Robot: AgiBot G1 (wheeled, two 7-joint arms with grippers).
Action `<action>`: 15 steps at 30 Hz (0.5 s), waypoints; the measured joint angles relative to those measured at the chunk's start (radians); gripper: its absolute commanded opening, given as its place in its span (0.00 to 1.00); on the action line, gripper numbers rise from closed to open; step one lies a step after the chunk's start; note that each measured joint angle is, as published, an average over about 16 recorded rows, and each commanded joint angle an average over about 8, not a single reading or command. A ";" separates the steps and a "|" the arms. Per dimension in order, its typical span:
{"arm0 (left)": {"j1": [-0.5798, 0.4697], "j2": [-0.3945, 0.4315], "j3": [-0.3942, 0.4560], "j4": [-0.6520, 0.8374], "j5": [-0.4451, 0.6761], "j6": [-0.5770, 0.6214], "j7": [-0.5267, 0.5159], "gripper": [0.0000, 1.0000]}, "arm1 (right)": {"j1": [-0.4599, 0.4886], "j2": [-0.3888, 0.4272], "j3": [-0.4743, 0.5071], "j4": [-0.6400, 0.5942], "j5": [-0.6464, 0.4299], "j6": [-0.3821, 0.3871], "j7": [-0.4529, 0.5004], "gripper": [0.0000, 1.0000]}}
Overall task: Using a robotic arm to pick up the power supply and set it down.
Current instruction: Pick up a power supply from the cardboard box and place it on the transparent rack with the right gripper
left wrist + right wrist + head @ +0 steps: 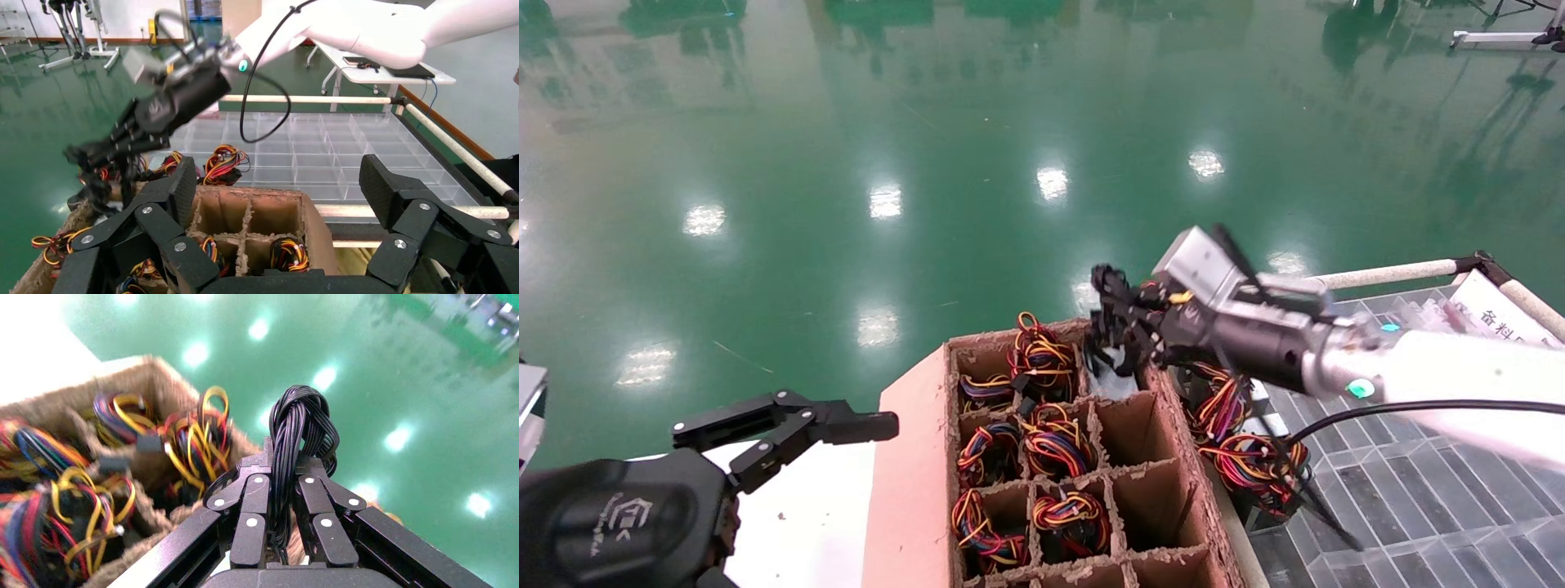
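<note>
My right gripper (1118, 333) hovers over the far right cell of the cardboard divider box (911, 457). It is shut on the power supply's twisted bundle of black cables (303, 416), which runs up between the fingers (252, 496). In the head view the cables (1109, 304) hang at the fingertips, and a pale grey surface (1111, 382) shows in the cell beneath; I cannot tell whether that is the metal box. The left wrist view shows the right gripper (98, 160) from the side, with black cables dangling. My left gripper (846, 426) is parked low at the near left, open and empty.
Several cells of the cardboard box hold red-yellow-orange wire bundles (1042, 359). More such bundles (1238, 445) lie just right of the box, beside a clear compartment tray (1418, 490). A white tube rail (1385, 273) borders the tray's far side. Green floor lies beyond.
</note>
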 measured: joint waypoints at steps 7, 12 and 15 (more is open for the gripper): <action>0.000 0.000 0.000 0.000 0.000 0.000 0.000 1.00 | 0.009 0.081 0.074 0.104 0.110 -0.024 0.032 0.00; 0.000 0.000 0.000 0.000 0.000 0.000 0.000 1.00 | 0.017 0.146 0.146 0.139 0.214 -0.043 0.026 0.00; 0.000 0.000 0.000 0.000 0.000 0.000 0.000 1.00 | 0.020 0.189 0.193 0.146 0.272 -0.052 0.012 0.00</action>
